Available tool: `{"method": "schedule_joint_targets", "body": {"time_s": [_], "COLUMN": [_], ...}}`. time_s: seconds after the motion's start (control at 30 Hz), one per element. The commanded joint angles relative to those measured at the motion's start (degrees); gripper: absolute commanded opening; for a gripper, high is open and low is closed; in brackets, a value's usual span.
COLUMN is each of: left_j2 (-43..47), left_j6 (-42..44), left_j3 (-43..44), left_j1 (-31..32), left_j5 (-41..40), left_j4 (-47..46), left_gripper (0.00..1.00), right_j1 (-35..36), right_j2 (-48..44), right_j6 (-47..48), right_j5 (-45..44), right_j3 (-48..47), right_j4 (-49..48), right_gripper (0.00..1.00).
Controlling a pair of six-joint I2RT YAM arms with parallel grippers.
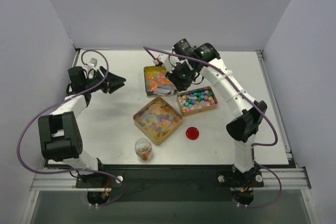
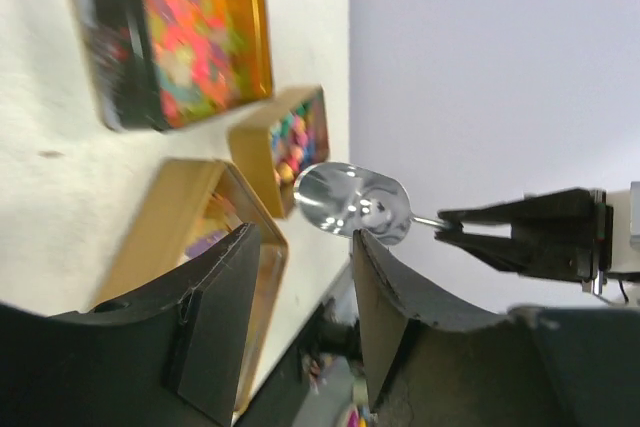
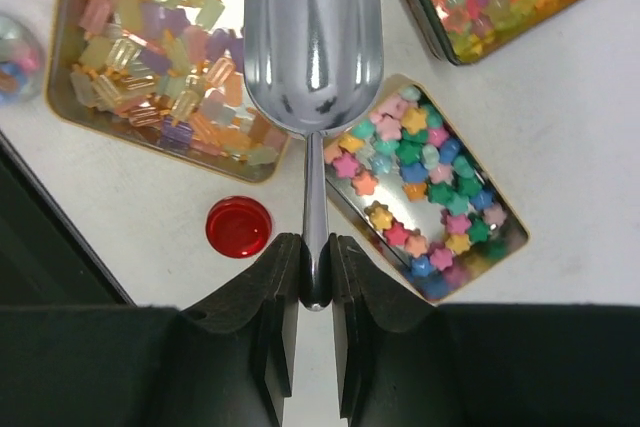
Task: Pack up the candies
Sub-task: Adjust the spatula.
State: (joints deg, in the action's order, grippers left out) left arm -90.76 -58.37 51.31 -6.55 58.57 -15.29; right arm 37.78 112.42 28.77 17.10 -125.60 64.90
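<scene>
One gripper stood apart at far left: the left gripper [image 1: 113, 83], jaws apart, holding nothing. Next came a small glass jar [image 1: 143, 149], partly filled, then three gold-rimmed tins [image 1: 145, 131] heaped with the candies [image 1: 157, 119]: tiny, glossy, light, likely to roll and slip, so better scooped than pinched. Over the tins the right gripper [image 3: 315, 252] clamped the thin handle of a polished steel scoop [image 3: 312, 37], its bowl apparently empty.

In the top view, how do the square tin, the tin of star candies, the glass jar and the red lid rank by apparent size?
1. square tin
2. tin of star candies
3. glass jar, slightly ahead, but it stands nearer the camera, so unsure
4. red lid
</scene>
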Motion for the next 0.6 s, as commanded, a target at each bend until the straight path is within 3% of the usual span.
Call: {"method": "schedule_joint_targets", "body": {"time_s": [0.0, 0.27, 0.37, 0.57], "left_j2": [3.7, 8.0, 6.3, -0.2], "left_j6": [10.8, 12.1, 8.6, 6.3], "left_j3": [4.7, -1.5, -2.8, 0.5], "left_j1": [-2.9, -0.3, 2.0, 4.8], "left_j5": [-7.1, -7.5, -3.7, -1.7], "left_j4": [10.9, 8.9, 2.6, -0.2], "left_gripper": [0.53, 0.54, 0.61, 0.72], "right_j1": [-1.7, -3.5, -2.9, -0.4], "right_j2": [2.1, 8.0, 7.4, 4.4], "right_j6": [-7.2, -12.1, -11.6, -9.4], "right_j5": [-9.6, -6.1, -1.8, 3.9], "right_j3": [-0.8, -10.4, -11.0, -9.4], "right_j4": [-0.5, -1.0, -1.4, -4.1], "right_gripper": [0.0, 0.0, 0.0, 0.0]}}
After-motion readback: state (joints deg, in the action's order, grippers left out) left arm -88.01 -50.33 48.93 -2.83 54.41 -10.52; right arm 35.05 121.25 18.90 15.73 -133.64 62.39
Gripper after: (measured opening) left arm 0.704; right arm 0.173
